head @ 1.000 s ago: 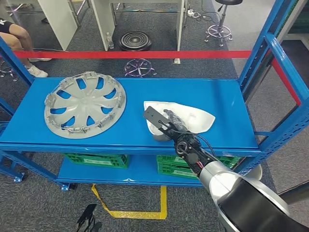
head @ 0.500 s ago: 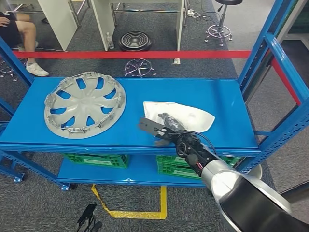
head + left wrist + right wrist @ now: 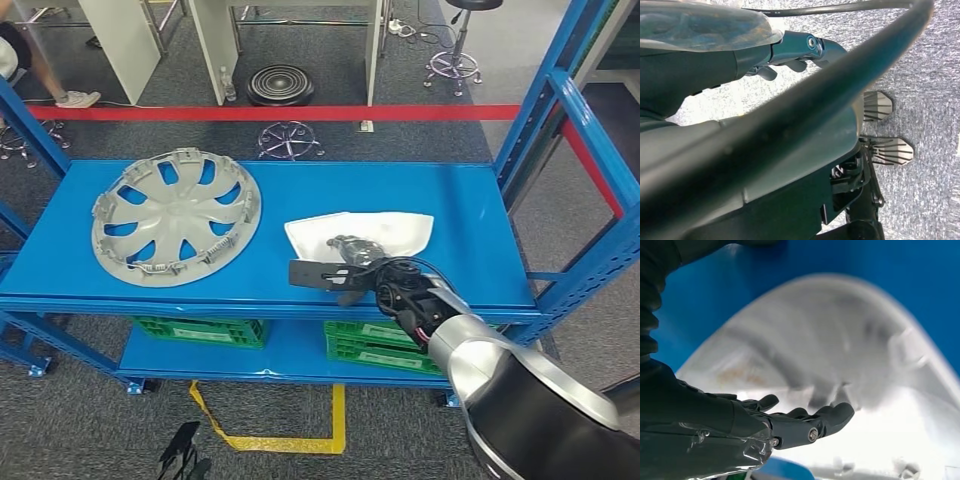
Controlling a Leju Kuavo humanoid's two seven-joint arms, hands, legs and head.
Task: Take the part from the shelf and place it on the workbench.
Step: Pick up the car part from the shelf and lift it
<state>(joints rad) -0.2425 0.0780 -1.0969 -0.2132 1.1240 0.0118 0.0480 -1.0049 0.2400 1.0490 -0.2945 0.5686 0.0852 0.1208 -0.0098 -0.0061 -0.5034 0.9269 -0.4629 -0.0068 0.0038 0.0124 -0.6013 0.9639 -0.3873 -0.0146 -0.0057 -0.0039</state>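
A: Where our right hand (image 3: pixel 355 262) reaches, what lies there?
B: We see the white part (image 3: pixel 392 232) near the shelf (image 3: pixel 468 215) front edge, fingers (image 3: pixel 828 417) spread over it, probably to grasp.

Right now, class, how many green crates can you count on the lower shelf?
3. One green crate sits under the hubcap; two stacked green crates sit under the white part, partly behind the right hand and arm. More may be hidden.
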